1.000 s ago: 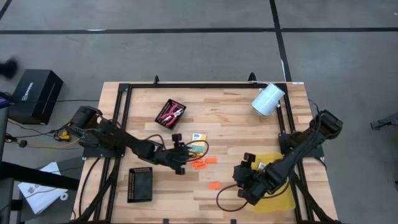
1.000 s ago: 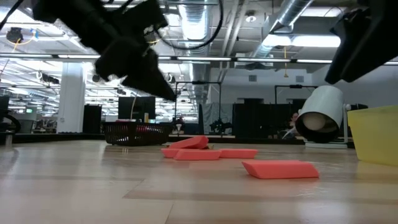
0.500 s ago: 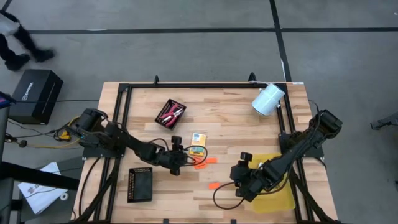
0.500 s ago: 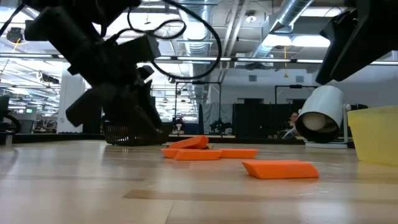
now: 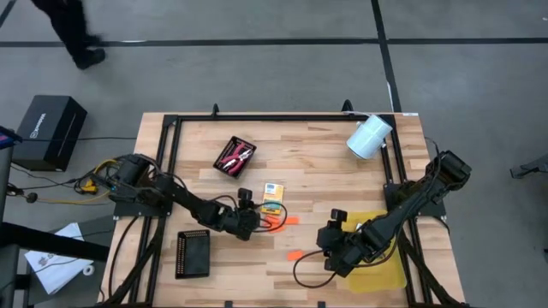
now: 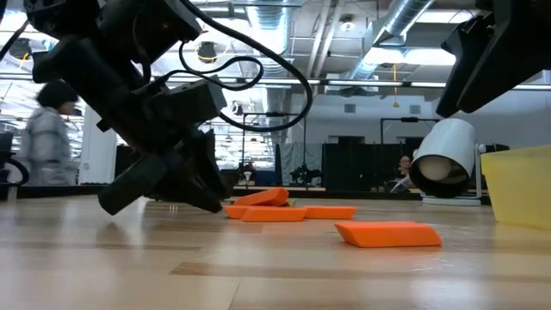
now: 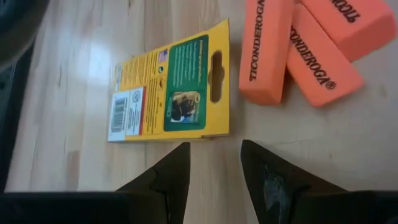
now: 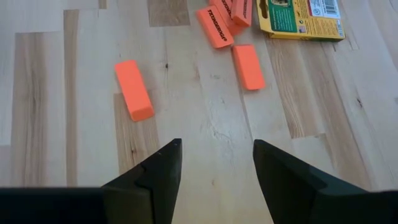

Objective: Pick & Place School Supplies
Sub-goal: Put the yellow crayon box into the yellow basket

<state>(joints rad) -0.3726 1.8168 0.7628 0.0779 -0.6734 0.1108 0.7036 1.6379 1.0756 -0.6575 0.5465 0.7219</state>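
I have the left gripper [image 7: 214,180] low over the tabletop [image 5: 325,180], its two dark fingers apart with nothing between them, lined up on the near long edge of the crayon box [image 7: 169,92]. The box lies flat, back face up, thin yellow card with a green panel, a barcode label and a punched hang slot; I judge that flatness makes it awkward, since there is little edge standing proud of the wood for the fingers to catch. Just beside the box is a cluster of orange erasers [image 7: 298,37], blocky, matte, printed TICONDEROGA, two of them touching and one overlapping, close enough that I would keep the fingers clear of them. From the high view the box [image 5: 273,191] sits near the table's middle with the erasers [image 5: 278,222] just below it. My right gripper [image 8: 214,171] hovers with its fingers about half open and empty, pointed at a lone orange eraser [image 8: 133,89] lying well apart from the others on the pale wood; I read that as the right arm's target. A black mesh tray [image 5: 235,157] holding red-handled pliers stands farther back, another mesh tray [image 5: 193,253] sits by the left arm, and the translucent yellow bin [image 5: 385,267] lies under the right arm.
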